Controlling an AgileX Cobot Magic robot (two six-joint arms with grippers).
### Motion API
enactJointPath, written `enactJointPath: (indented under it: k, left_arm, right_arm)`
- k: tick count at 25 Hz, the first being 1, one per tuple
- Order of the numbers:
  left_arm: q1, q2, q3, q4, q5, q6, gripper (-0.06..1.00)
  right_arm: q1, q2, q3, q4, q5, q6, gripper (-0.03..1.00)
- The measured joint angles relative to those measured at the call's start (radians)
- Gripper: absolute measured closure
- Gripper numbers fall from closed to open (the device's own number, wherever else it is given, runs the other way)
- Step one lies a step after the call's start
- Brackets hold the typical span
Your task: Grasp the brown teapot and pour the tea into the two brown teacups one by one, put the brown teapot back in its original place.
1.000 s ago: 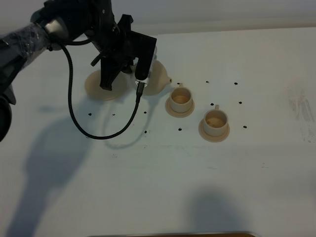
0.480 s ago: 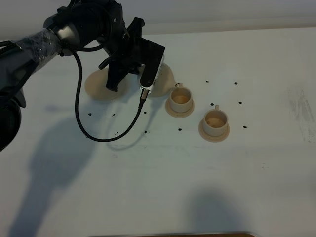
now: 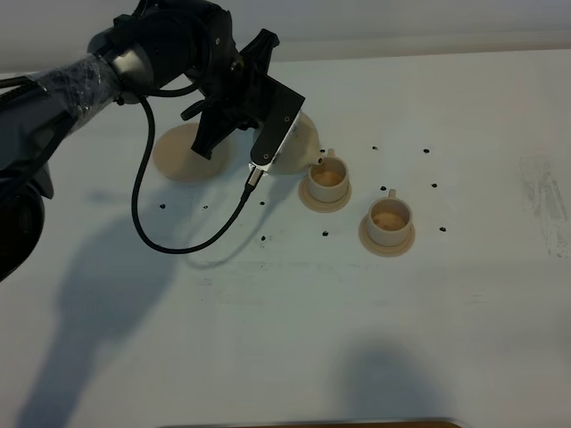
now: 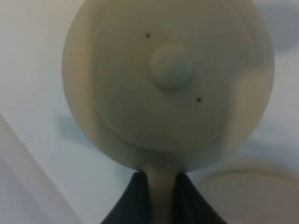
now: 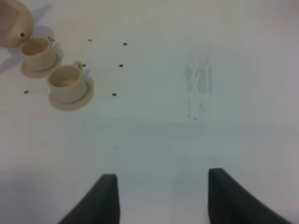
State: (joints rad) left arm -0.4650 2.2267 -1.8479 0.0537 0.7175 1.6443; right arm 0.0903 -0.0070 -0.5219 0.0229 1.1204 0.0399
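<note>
Left tool (image 4: 158, 186): pinched shut on the teapot (image 4: 168, 79) handle, pot body straight out beyond the fingertips.
Teapot: toward the counter (image 3: 268, 339) back edge, left of middle, spout just beside the left cup (image 3: 327, 176).
Saucer (image 3: 178, 156): beside the pot, opposite the cups.
Right cup (image 3: 389, 217): near the left cup, frontward.
Right tool (image 5: 159, 196): spread wide, holding nothing.

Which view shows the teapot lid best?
Left wrist: the lid and knob fill the picture. In exterior high the arm covers it; only the teapot's side and spout show. Right wrist catches just part of its body.
</note>
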Motion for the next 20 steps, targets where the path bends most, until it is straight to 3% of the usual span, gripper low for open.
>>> enactJointPath:
  k: [20]
  left_arm:
    - [-0.020, 0.000, 0.000, 0.073, -0.043, 0.038, 0.86]
  right_arm:
    - [0.000, 0.000, 0.000, 0.000, 0.000, 0.000, 0.53]
